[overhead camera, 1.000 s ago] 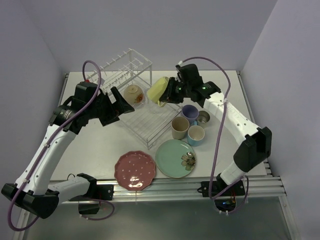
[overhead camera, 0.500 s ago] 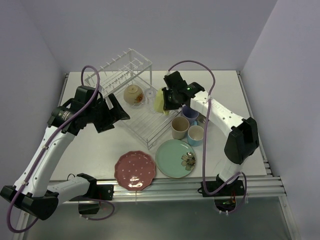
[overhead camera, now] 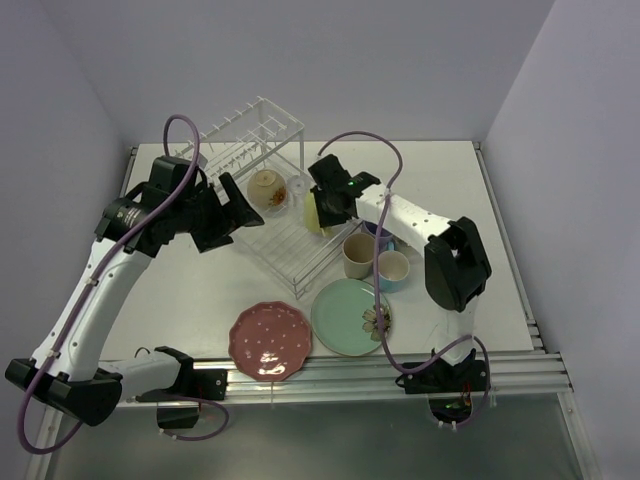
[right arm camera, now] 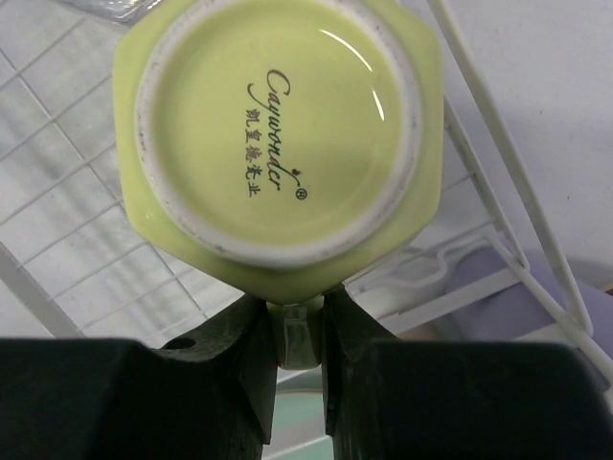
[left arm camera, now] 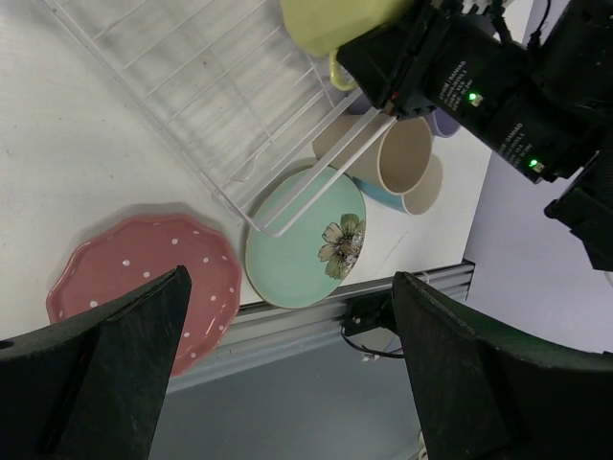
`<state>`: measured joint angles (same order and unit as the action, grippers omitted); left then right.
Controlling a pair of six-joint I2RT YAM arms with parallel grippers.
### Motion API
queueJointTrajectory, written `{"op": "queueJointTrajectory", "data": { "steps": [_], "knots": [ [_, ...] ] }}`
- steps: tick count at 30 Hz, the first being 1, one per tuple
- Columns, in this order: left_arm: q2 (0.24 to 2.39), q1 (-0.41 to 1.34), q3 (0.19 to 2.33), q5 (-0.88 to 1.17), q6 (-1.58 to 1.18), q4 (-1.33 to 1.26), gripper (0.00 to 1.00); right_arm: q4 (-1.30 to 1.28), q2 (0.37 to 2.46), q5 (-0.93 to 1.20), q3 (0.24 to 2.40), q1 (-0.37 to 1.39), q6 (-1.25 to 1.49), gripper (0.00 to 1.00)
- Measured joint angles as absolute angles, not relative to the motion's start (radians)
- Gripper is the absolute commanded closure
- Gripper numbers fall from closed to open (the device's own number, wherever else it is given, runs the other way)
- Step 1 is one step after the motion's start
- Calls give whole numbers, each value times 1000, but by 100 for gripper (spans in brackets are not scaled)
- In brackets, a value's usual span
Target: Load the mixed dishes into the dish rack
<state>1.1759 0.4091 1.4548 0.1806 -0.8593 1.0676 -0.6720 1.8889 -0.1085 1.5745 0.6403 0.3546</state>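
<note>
Right jaws first: we see them narrow and pinched tight on the handle of the yellow cup (right arm camera: 278, 134), and the cup's stamped base fills the right wrist view, turned straight back at the camera. That cup sits out over the flat grid tray of the dish rack (overhead camera: 290, 245), at its right-hand edge, and we cannot tell whether it touches the wires. Over to the left jaws: spread wide, holding nothing, hovering above the tabletop (overhead camera: 200, 290) just left of the rack, with their tips pointing towards it. Between those open jaws, the left wrist view gives us the pink-red dotted plate (left arm camera: 144, 278) and the mint-green plate (left arm camera: 306, 240) with its flower mark, lying flat side by side near the front edge, and the mint one sits right at the rack's near corner. Moving outward, the cream bowl (overhead camera: 266, 188) rests in the rack, at the foot of the raised tier of pegs (overhead camera: 240, 140). Right of the rack, the beige cup (overhead camera: 360, 255) and the light-blue cup (overhead camera: 392, 270) stand upright, close together, with the lavender cup (overhead camera: 378, 228) just behind them, mostly hidden by the right arm (overhead camera: 420, 225).
</note>
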Motion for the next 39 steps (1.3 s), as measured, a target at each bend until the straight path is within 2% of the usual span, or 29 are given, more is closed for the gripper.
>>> {"op": "queueJointTrajectory", "data": {
  "steps": [27,29,30,31,37,39],
  "knots": [
    [1201,409,1500,160,-849,1134,7,-434,2084,-347,1696,737,211,98],
    [1206,409,1500,160,-849,1134,8,-434,2112,-360,1732,737,204,77],
    [1208,409,1500,160,-849,1134,8,-429,2125,-364,1747,737,203,57],
    [1210,409,1500,160,-849,1134,8,-422,2133,-367,1756,737,207,49],
    [1218,409,1484,168,-850,1127,8,-397,2131,-381,1748,737,214,16],
    [1223,409,1475,173,-850,1122,8,-394,2118,-381,1723,737,223,14]
  ]
}}
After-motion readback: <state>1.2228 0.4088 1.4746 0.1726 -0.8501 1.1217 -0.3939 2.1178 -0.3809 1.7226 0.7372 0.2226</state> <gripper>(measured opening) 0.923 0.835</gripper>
